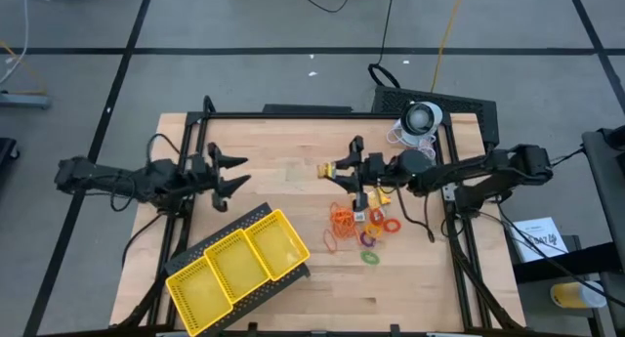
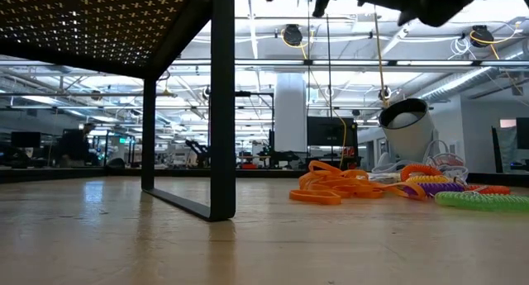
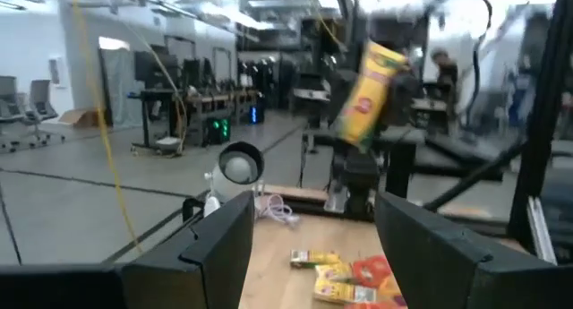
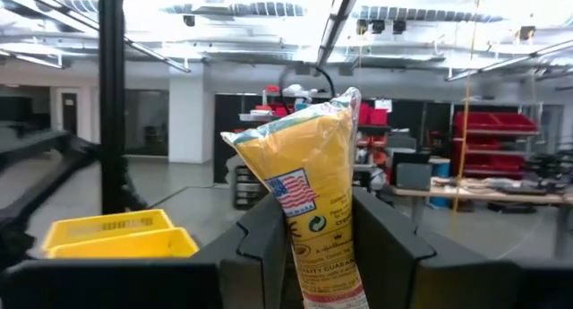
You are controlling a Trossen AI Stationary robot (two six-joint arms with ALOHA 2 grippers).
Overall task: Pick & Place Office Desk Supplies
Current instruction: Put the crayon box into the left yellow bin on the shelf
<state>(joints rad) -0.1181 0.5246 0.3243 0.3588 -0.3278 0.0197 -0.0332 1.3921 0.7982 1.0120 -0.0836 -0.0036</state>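
The tray [image 1: 237,269] sits near the table's [image 1: 293,151] front-left corner; rings [image 1: 376,241] and bands [image 1: 341,218] lie right of it.

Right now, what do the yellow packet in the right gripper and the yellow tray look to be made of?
The yellow packet, clamped in the right gripper, looks like thin printed plastic film with a slight sheen: its clear top end is creased and crumpled. The tray looks like moulded plastic, matte, with mesh-like perforated walls and three compartments. Neither can be confirmed from looks alone.

- Both arms are dark, near-black, built of jointed segments with black cables trailing along them.
- The left claw [image 1: 234,174] and right claw [image 1: 335,169] each carry two broad, angular black fingers [image 3: 215,246].
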